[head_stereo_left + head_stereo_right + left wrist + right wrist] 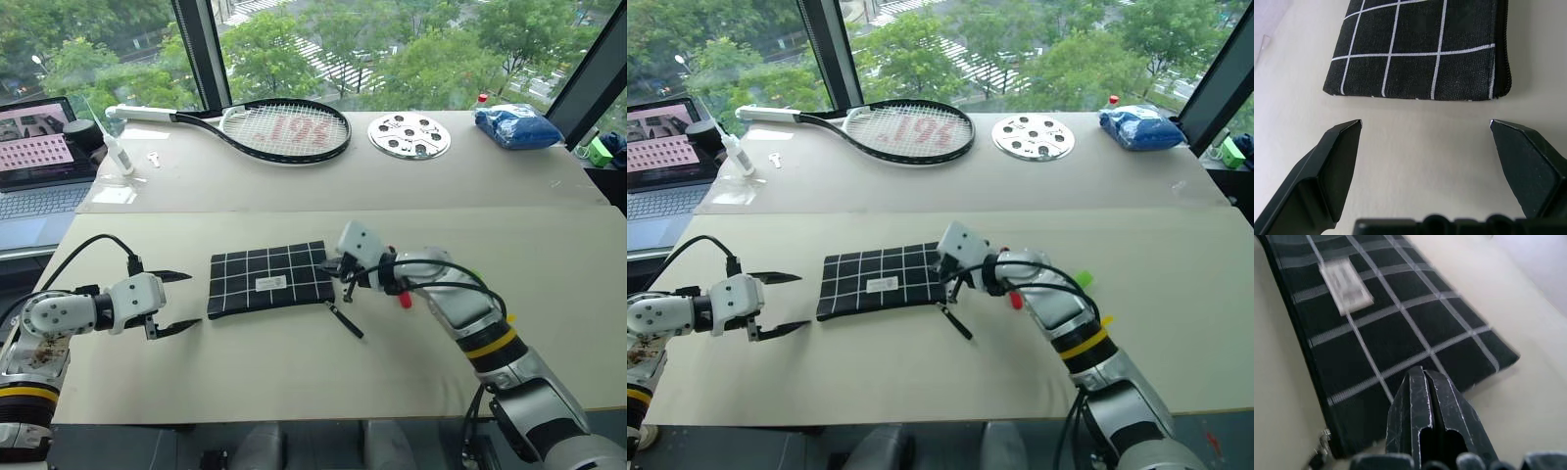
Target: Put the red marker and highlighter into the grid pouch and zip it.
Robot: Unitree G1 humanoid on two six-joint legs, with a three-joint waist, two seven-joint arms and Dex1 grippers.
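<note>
The desk [294, 372] carries the grid pouch [269, 277] flat between the two arms, its long axis running left to right. The right gripper [1422, 382], fingers pressed together on nothing, hangs over the pouch's right end near the zipper strap [345, 320], nearer than the left. The left gripper [174, 302], fingers wide apart, faces the pouch's left end, just short of it.

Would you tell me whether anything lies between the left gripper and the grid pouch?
Nothing visible does: only bare table separates the open left gripper from the near end of the grid pouch.
</note>
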